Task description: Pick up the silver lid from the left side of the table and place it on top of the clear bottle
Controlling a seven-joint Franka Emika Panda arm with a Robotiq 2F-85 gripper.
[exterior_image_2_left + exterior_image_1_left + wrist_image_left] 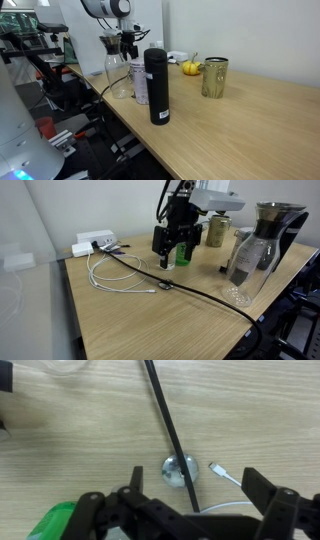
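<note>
The silver lid [178, 470] lies flat on the wooden table, with a black cable [165, 415] running across its top. In the wrist view my gripper [195, 490] is open and empty, hovering a short way from the lid, which lies ahead of the fingers. In an exterior view the gripper [172, 252] hangs over the table's middle, and the lid shows as a small blob [166, 284] below it. The clear bottle [243, 262] stands right beside a green bottle. It also shows in an exterior view [140, 82], below the gripper.
A green bottle [183, 252] stands right beside the gripper and shows in the wrist view [55, 520]. A white cable [115, 280] ends near the lid [218, 468]. A glass carafe [278, 225], a metal mug [214, 77] and a white power strip [92, 242] stand round the table.
</note>
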